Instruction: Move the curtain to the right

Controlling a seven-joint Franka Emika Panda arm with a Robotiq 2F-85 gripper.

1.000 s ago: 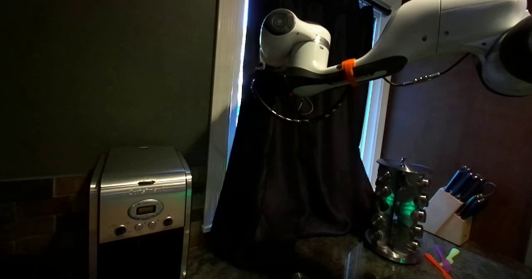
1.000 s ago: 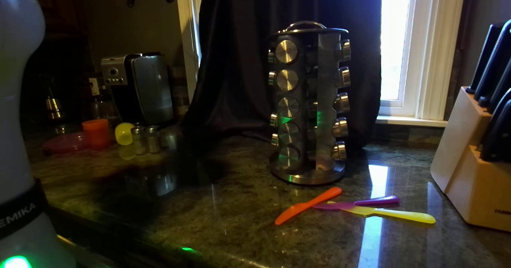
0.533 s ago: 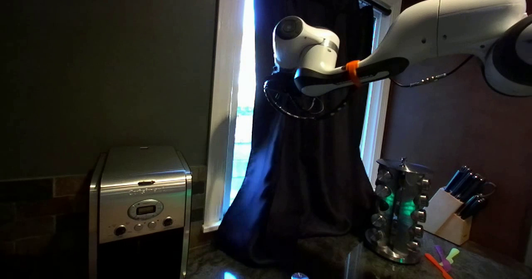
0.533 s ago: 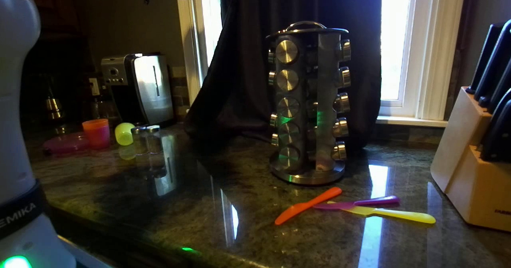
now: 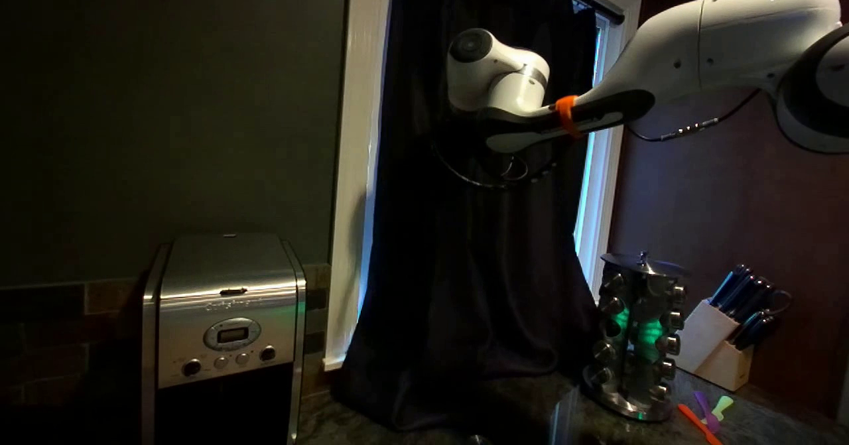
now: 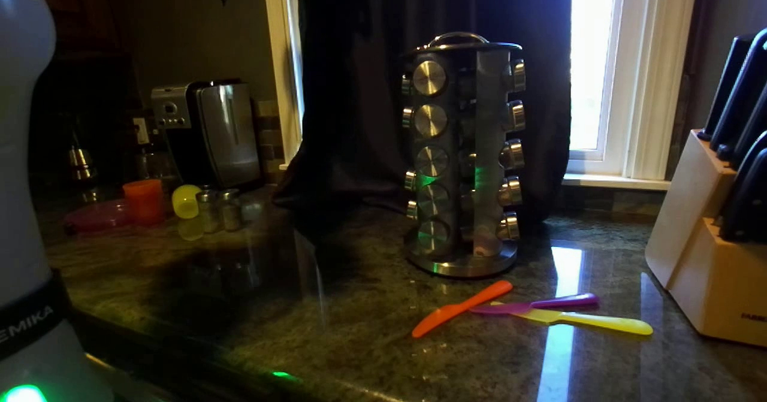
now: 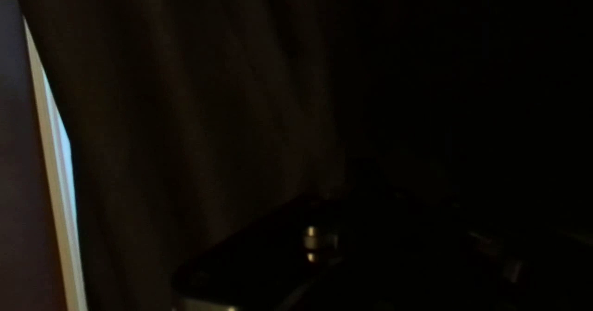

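The dark navy-black curtain (image 5: pixel 477 286) hangs in front of the window in an exterior view, its lower end reaching the counter. It also shows behind the spice rack in an exterior view (image 6: pixel 353 120) and fills much of the wrist view (image 7: pixel 185 116). A narrow strip of light shows along each side edge. My arm's wrist (image 5: pixel 497 73) is in front of the curtain's upper middle. My gripper (image 7: pixel 389 204) is close to the fabric in the wrist view, but it is nearly black. Its fingertips, and whether fabric is between them, cannot be made out.
A steel coffee maker (image 5: pixel 229 312) stands left of the window. A round spice rack (image 6: pixel 461 156) stands before the curtain, with a knife block (image 6: pixel 707 240) to its right. Plastic knives (image 6: pixel 533 312), an orange cup (image 6: pixel 144 201) and glass shakers (image 6: pixel 219 210) lie or stand on the counter.
My arm has moved right and slightly down. The curtain's left edge first swung right, widening the bright gap, then fell back left, and the gap is narrow again.
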